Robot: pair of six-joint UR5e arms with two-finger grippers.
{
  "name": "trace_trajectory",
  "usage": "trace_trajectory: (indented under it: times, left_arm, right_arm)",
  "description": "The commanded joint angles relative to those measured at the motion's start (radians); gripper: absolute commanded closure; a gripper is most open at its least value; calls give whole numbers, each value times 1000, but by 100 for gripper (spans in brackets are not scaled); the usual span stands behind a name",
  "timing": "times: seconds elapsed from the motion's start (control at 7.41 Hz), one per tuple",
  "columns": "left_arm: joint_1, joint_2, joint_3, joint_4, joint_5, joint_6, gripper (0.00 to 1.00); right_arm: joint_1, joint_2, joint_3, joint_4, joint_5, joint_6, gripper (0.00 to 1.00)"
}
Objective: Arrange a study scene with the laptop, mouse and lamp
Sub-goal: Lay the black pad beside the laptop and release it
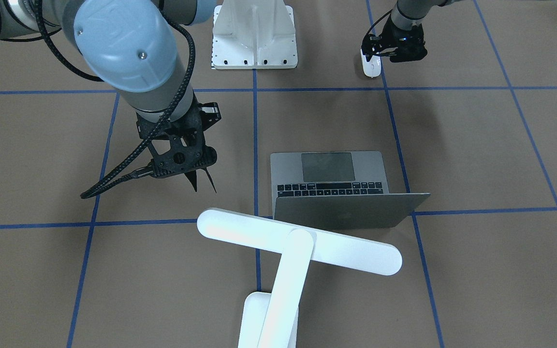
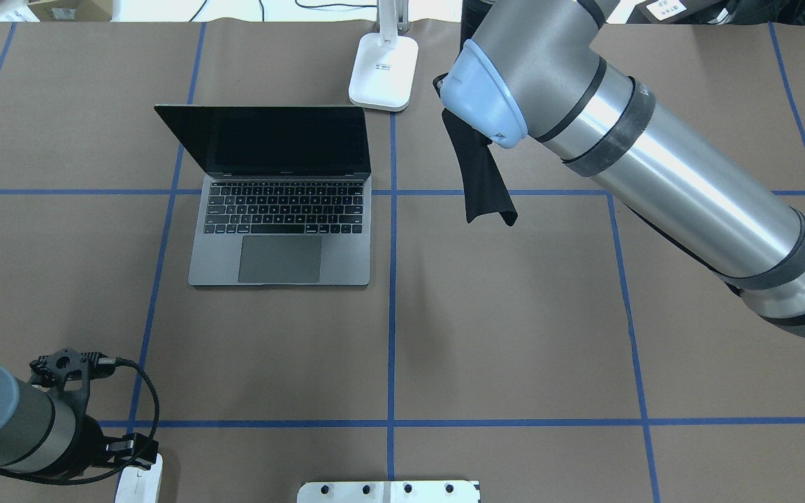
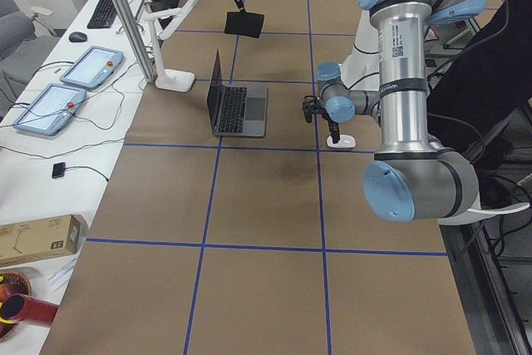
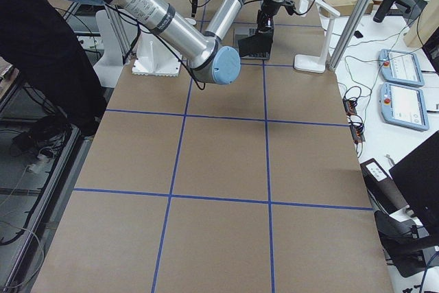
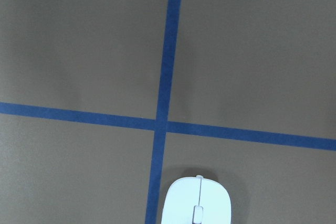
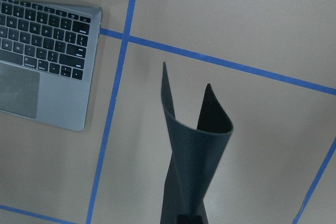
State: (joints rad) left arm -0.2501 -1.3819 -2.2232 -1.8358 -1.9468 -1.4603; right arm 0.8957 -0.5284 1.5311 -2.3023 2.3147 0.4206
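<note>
The open grey laptop (image 2: 284,237) sits left of the table's centre line, its screen facing the robot. Behind it stands the white lamp (image 1: 298,244), whose base (image 2: 383,70) is near the far edge. The small white mouse (image 1: 370,66) lies on the table near the robot's base. My left gripper (image 1: 377,50) is right over the mouse's rear end (image 5: 197,205); its fingers do not show clearly. My right gripper (image 1: 189,162) hangs above the table right of the laptop, shut on a black mouse pad (image 2: 479,175) that dangles curled (image 6: 194,150).
The white bolted robot pedestal (image 1: 254,34) stands at the near edge between the arms. Blue tape lines grid the brown table. Tablets, a keyboard and cables lie on a side bench (image 3: 75,72) beyond the far edge.
</note>
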Motion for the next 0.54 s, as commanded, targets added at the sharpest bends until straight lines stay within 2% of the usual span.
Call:
trace_trajectory:
  times: [0.0,0.13,0.4]
  left_arm:
    - [14,0,2,0,-1,0,6]
    - [14,-2,2,0,-1,0,6]
    - [14,-2,2,1,-3,1,6]
  right_arm:
    - [5,13,-8,-21,-8,0,87]
    - [5,8,1,-26,-11,0,86]
    - [6,-1,7,-25,-12,-64,0]
